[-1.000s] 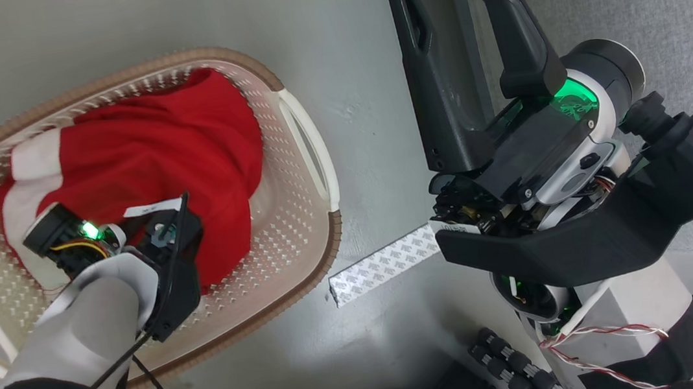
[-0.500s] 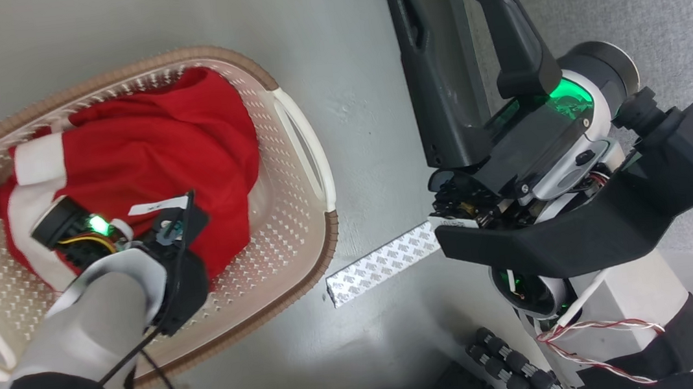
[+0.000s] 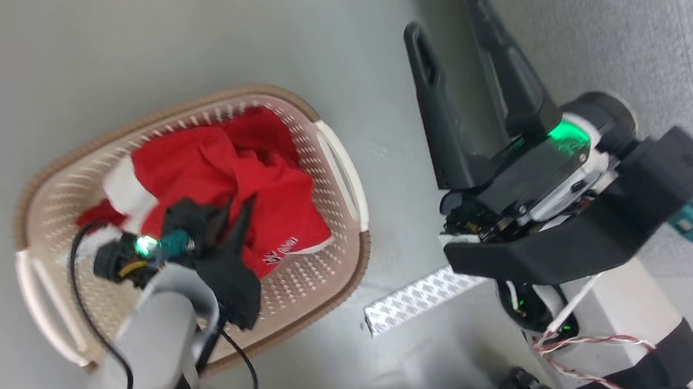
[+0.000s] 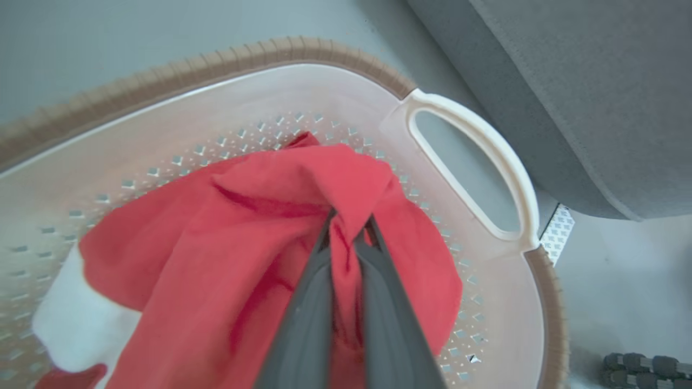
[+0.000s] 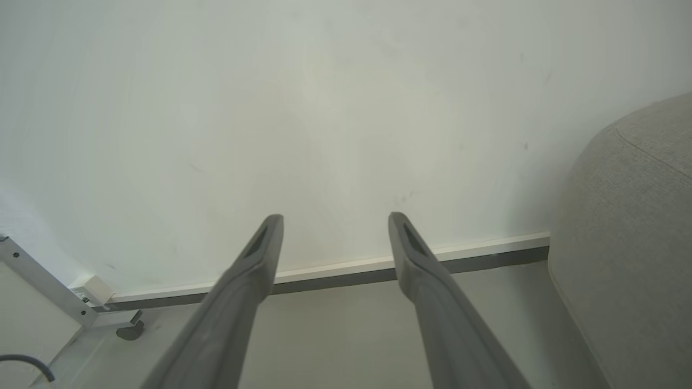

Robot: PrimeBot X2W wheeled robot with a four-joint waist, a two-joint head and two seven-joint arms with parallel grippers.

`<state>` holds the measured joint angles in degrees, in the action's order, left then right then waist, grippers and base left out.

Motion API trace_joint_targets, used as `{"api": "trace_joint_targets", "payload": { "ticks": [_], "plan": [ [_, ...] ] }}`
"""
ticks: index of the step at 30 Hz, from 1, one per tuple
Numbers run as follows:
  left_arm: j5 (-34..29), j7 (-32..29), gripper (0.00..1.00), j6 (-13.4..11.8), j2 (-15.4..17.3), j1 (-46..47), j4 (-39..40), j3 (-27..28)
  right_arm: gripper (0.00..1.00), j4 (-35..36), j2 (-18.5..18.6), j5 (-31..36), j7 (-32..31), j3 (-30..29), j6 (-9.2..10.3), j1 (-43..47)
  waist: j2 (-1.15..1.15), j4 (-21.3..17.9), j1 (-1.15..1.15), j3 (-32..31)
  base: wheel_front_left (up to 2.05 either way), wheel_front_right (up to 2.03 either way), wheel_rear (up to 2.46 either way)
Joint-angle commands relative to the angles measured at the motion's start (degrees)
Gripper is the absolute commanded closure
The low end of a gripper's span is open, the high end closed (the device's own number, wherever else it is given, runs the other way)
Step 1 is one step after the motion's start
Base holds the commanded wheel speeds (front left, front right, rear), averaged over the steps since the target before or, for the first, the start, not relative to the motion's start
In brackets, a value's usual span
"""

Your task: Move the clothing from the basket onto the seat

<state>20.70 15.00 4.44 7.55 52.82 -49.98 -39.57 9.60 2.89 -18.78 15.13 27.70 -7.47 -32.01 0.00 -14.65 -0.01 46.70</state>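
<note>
Grey floor (image 3: 173,44) carries a patterned white tape strip (image 3: 423,296) between the laundry basket (image 3: 311,283) and the robot's base. The light grey sofa (image 3: 627,25) stands near the basket's handle side. The right gripper (image 3: 445,17) sits by the sofa's front edge, jaws wide apart. The clothing (image 3: 212,164) lies crumpled in the basket: bright red fabric, white trim (image 3: 123,184), small printed logo (image 3: 281,249) facing up. The left wrist view shows the left gripper (image 4: 348,219) with jaws clamped on a raised red fold; in the head view the fingertips show at the red cloth. The right wrist view adds a pale wall (image 5: 324,108) and baseboard (image 5: 476,251).
</note>
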Motion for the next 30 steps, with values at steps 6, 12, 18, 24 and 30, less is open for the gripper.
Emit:
{"api": "trace_joint_targets", "payload": {
  "ticks": [6,12,18,24,30],
  "plan": [
    [-1.1,0.2,1.00,-0.3,0.5,-8.8,10.4,5.2,0.00,-2.5,0.8,1.8,0.0,0.5,-0.04,3.0,0.00,5.1,0.01,-9.8,0.00,0.00,0.00],
    [-2.0,0.2,1.00,0.4,-0.8,-14.5,15.1,9.4,0.00,-4.5,2.7,1.5,0.0,0.4,-0.04,6.4,0.00,7.0,0.01,-17.1,0.00,0.00,0.00],
    [-3.6,0.3,1.00,1.4,-1.4,-20.7,22.0,13.5,0.00,-6.4,3.6,1.4,0.0,0.9,-0.04,10.9,0.00,8.0,0.01,-25.4,0.00,0.00,0.00],
    [-4.7,0.2,1.00,1.9,-1.9,-25.3,29.4,17.4,0.00,-8.0,4.0,0.8,0.0,1.5,-0.04,14.2,0.00,8.6,0.01,-30.1,0.00,0.00,0.00],
    [-3.5,0.2,1.00,2.6,-3.0,-30.0,34.6,20.5,0.00,-11.1,4.7,-1.0,0.0,3.4,-0.04,18.2,0.00,8.7,0.01,-36.6,0.00,0.00,0.00]
  ]
}}
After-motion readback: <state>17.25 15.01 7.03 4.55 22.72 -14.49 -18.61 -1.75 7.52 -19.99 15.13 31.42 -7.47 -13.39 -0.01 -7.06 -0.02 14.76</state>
